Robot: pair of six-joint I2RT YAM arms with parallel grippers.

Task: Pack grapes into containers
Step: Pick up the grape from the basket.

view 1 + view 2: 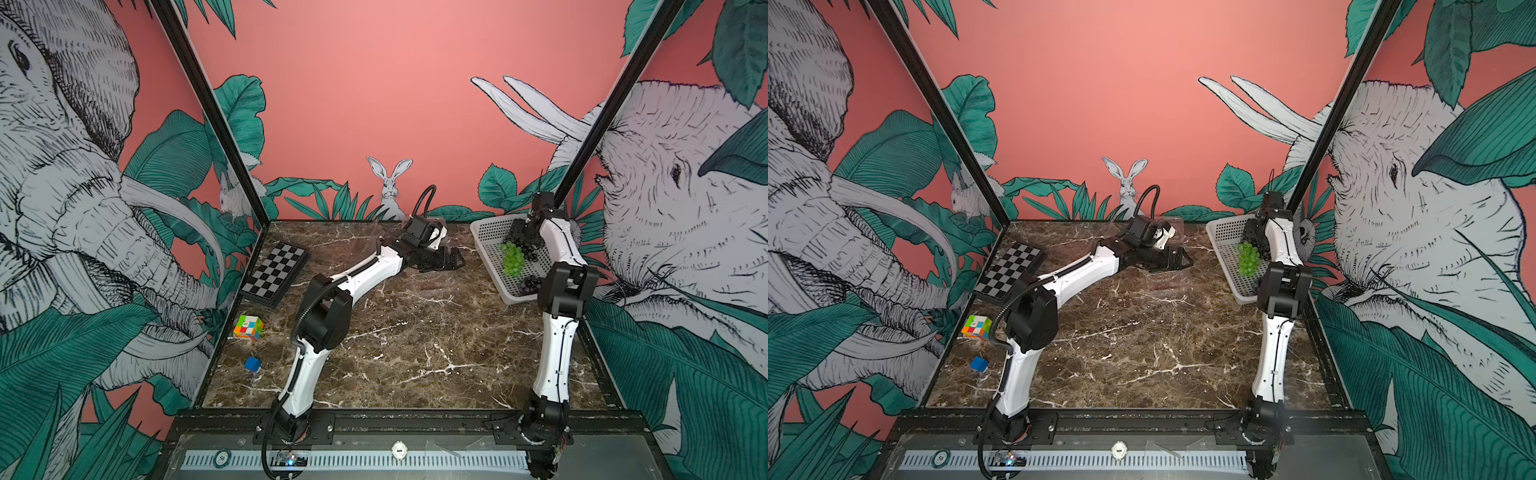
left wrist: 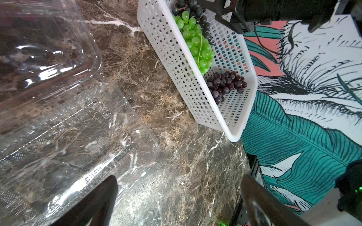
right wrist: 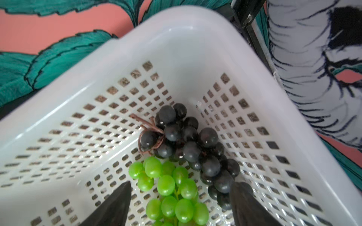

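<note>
Straddling green grapes (image 3: 168,187) in the basket (image 3: 176,49) for a grasp, the right gripper (image 3: 184,185) is hovering open, the left gripper (image 2: 179,178) idling open beside it.

The left gripper (image 2: 176,205) has its two dark fingers (image 2: 94,203) spread wide above the marble table (image 2: 156,101). Clear containers (image 2: 68,140) lie open on it, one finger over the nearest. A white basket (image 2: 168,58) nearby holds green grapes (image 2: 197,45), purple grapes (image 2: 225,84) and black grapes (image 2: 203,18).
</note>
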